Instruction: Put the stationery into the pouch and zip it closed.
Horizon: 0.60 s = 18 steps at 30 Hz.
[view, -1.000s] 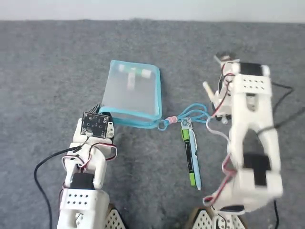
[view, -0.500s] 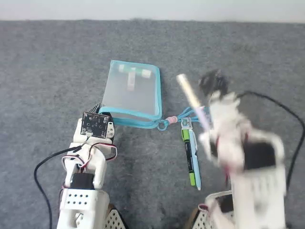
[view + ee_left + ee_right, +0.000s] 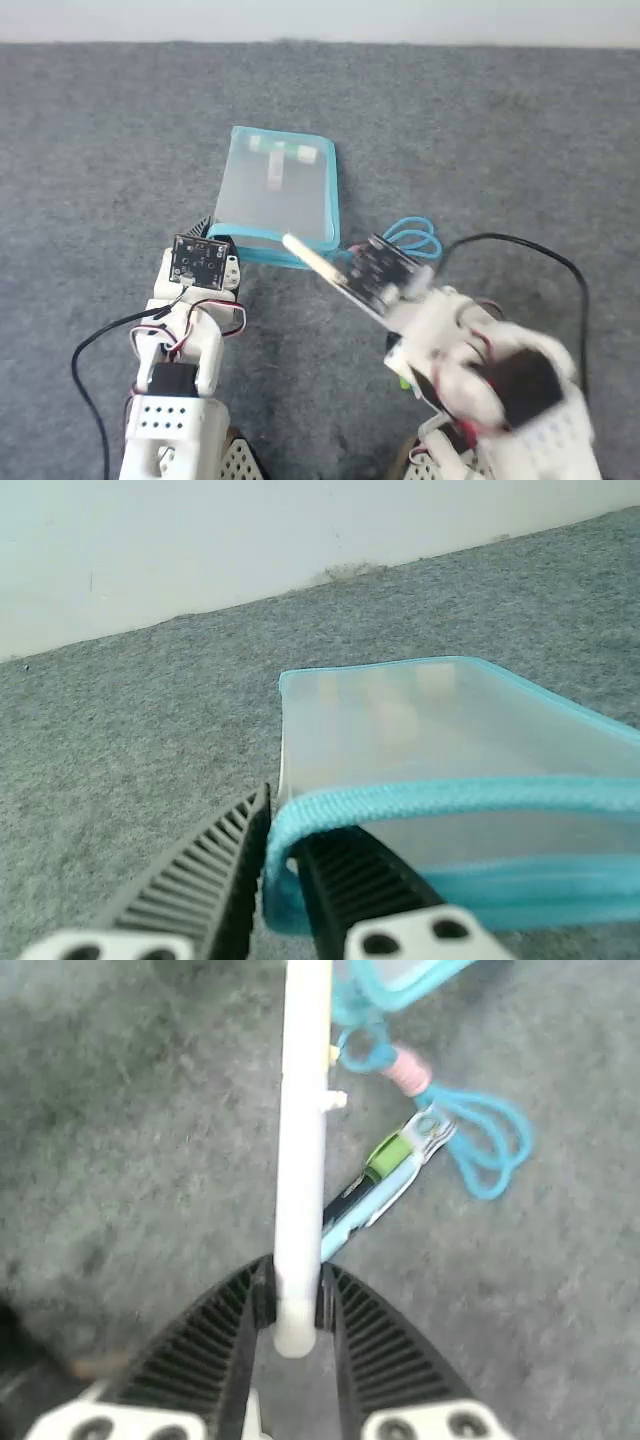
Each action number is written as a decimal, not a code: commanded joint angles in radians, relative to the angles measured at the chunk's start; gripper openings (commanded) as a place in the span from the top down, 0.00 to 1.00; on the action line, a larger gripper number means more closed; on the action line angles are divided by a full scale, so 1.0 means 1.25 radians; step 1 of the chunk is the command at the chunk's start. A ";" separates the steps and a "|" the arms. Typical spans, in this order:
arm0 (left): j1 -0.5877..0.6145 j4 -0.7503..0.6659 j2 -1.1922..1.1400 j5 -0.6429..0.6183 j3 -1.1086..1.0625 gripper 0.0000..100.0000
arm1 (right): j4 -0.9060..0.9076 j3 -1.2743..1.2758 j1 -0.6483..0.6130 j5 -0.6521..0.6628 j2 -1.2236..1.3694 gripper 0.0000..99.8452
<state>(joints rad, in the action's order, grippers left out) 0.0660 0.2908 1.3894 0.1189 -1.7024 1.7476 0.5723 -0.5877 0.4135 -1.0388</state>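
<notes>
The translucent pouch with teal trim lies on the grey carpet, with a few small items inside. My left gripper is shut on the teal edge of the pouch at its near left corner. My right gripper is shut on a white pen. In the high view the white pen slants over the carpet, its tip by the pouch's near edge. A green and black pen and a light blue pen lie on the carpet beneath it, beside the blue zipper cord.
The blue zipper cord loops on the carpet right of the pouch. The right arm's body covers most of the two pens on the carpet in the high view. A black cable arcs at the right. Bare carpet lies all around.
My right arm has swung from the far right toward the centre with the white pen, whose tip now reaches the pouch's near edge. The left arm has kept still.
</notes>
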 commanded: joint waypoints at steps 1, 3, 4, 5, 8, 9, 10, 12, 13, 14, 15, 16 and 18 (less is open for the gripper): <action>-0.007 -0.028 -0.004 0.002 0.009 0.99 | -0.029 -0.004 -0.006 0.009 0.084 0.99; -0.007 -0.028 -0.004 0.002 0.009 0.99 | -0.055 -0.004 -0.003 0.007 0.125 0.99; -0.007 -0.028 -0.004 0.002 0.009 0.99 | -0.067 -0.006 -0.002 -0.001 0.143 0.99; -0.007 -0.028 -0.004 0.002 0.009 0.99 | -0.083 -0.009 -0.002 -0.020 0.159 0.99; -0.007 -0.028 -0.004 0.002 0.009 0.99 | -0.123 -0.009 -0.002 -0.054 0.209 0.99; -0.007 -0.028 -0.004 0.002 0.009 0.99 | -0.132 -0.009 -0.002 -0.056 0.223 0.99; -0.007 -0.028 -0.004 0.002 0.009 0.99 | -0.141 -0.009 -0.001 -0.058 0.235 0.99; -0.009 -0.028 -0.004 0.002 0.009 0.99 | -0.154 -0.010 -0.001 -0.058 0.260 0.99; -0.010 -0.028 -0.004 0.002 0.009 0.99 | -0.158 -0.018 -0.001 -0.059 0.272 0.99; -0.018 -0.028 -0.004 0.002 0.009 0.99 | -0.159 -0.032 -0.001 -0.065 0.285 0.99; -0.031 -0.026 -0.004 0.002 0.009 0.99 | -0.159 -0.049 -0.001 -0.077 0.298 0.99; -0.044 -0.025 -0.004 0.002 0.009 0.99 | -0.158 -0.071 -0.001 -0.086 0.310 0.99; -0.069 -0.025 -0.004 0.002 0.009 0.99 | -0.154 -0.118 0.001 -0.098 0.338 0.99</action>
<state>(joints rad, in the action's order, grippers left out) 0.0384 0.2908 1.3894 0.1189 -1.7024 1.5727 0.5340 -0.5861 0.3199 -0.6506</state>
